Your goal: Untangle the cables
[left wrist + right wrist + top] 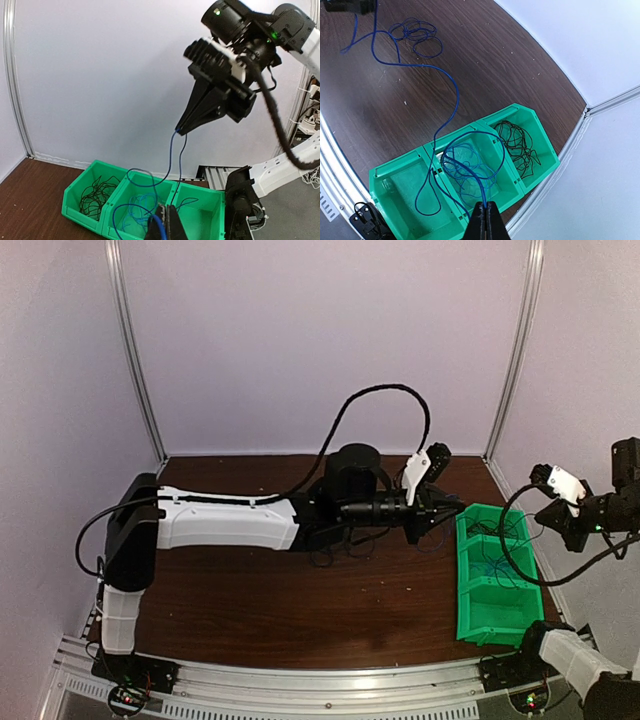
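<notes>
A long blue cable [455, 95] is strung between my two grippers. My right gripper [485, 214] is shut on one end, high above the green bin [547, 150]. My left gripper [167, 216], low beside the bin, is shut on the cable partway along. From the right gripper's fingertips [180, 131] the blue cable [171, 155] hangs and loops into the bin. A small tangle of dark and blue cables [415, 37] lies on the brown table. In the top view the left gripper [440, 512] reaches the bin's left side, and the right gripper [547, 512] hovers to its right.
The bin [470, 625] has three compartments: black cables [520, 145] fill one end, light blue cables [470, 172] the middle, and a cable loop drops into the third. It stands at the table's right edge, by the aluminium frame [555, 192]. White walls enclose the table.
</notes>
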